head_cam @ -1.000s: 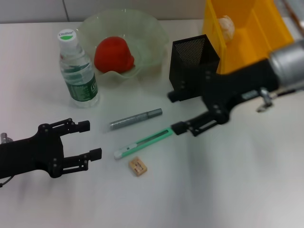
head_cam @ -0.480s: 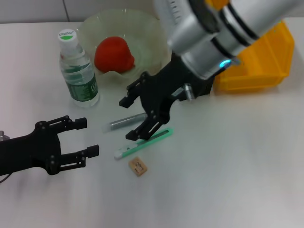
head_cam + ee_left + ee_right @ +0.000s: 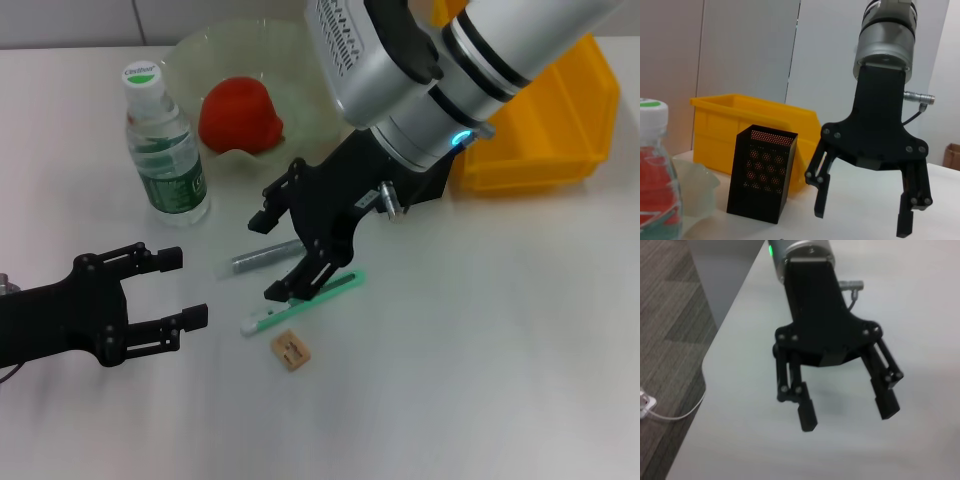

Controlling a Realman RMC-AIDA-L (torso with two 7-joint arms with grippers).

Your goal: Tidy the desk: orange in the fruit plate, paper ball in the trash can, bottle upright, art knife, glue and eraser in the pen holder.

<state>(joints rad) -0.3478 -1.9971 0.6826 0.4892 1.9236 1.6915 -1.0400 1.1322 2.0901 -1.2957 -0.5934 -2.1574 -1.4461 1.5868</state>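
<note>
Right tool (image 3: 272,253) edged lower, open.

The right arm, a silver-and-white jointed sleeve ending in a black two-finger right gripper (image 3: 272,252), reaches in over the middle of the table with its wrist angled down and its fingers spread wide apart. The black left gripper (image 3: 190,288) lies low and level, well apart from the right one, fingers parted and pointing toward it.
</note>
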